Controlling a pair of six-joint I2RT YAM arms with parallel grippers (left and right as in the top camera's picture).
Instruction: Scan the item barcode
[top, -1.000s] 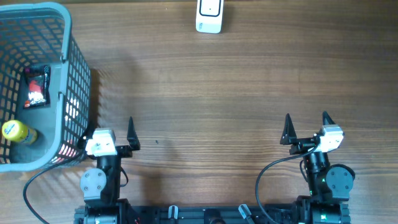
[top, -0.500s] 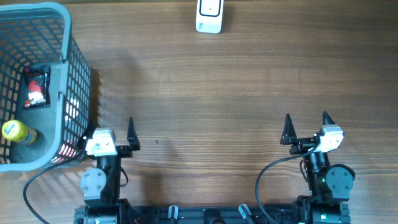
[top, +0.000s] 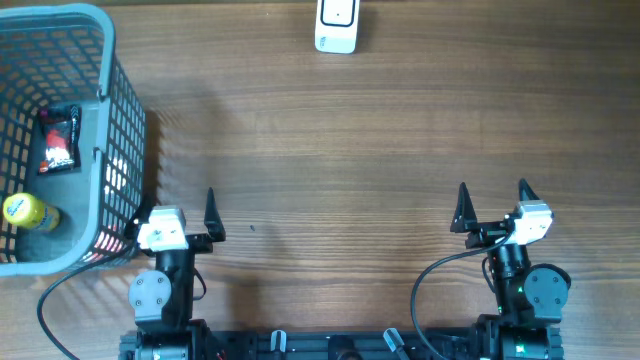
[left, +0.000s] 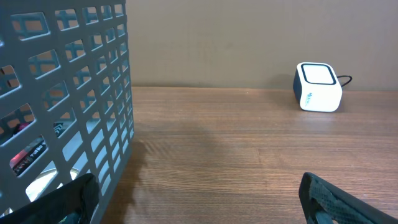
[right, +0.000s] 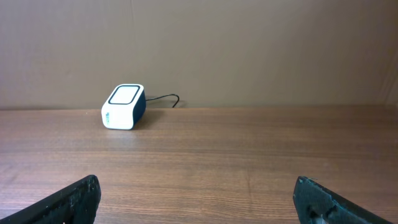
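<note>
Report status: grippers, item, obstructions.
Left gripper open, empty, beside basket. Right gripper open, empty. Packet and bottle in basket, not yet picked. Scanner at far edge, nothing in front.

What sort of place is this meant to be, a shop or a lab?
Probably a mock shop checkout on a lab bench. On the wooden table stands a grey shopping basket holding a dark snack packet and a yellow bottle, with a small white barcode scanner at the far edge.

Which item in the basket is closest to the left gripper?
The yellow item, at the basket's near end; the black-and-red packet lies farther back.
</note>
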